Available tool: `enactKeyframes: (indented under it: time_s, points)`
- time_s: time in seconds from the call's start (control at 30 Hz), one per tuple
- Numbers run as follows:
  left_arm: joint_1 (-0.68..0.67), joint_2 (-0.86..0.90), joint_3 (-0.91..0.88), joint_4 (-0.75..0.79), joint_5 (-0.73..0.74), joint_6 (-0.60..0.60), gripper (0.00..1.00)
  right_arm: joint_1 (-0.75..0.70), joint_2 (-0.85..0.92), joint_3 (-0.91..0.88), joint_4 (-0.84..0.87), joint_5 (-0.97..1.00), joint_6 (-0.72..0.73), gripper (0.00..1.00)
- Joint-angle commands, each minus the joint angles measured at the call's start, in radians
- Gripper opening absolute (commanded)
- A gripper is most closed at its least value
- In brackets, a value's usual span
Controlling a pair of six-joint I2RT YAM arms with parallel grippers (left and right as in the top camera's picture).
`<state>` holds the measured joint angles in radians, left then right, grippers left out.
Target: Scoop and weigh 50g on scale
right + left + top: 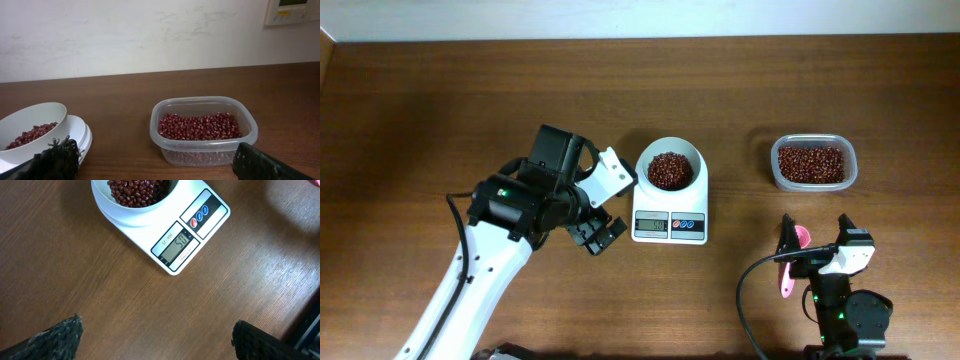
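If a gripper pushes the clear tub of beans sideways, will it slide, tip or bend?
Probably slide, not tip: the tub is low and wide on a smooth table. Its thin clear wall may flex if squeezed. The loose beans inside would likely shift.

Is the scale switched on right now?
On. In the left wrist view the scale shows digits on its display, apparently 50, with beans in the bowl.
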<state>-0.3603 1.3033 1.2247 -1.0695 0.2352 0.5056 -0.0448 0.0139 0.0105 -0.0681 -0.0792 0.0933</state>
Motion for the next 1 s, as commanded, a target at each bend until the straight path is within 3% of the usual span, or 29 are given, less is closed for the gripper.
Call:
enactKeyframes:
  time_s: [0.0, 0.97]
  points:
    - [0.005, -0.008, 0.0, -0.001, 0.004, 0.016, 0.99, 0.006, 0.007, -0.005, -0.01, 0.004, -0.008, 0.99]
    - [0.005, -0.008, 0.0, -0.001, 0.004, 0.016, 0.99, 0.069, -0.011, -0.005, -0.004, 0.002, -0.008, 0.99]
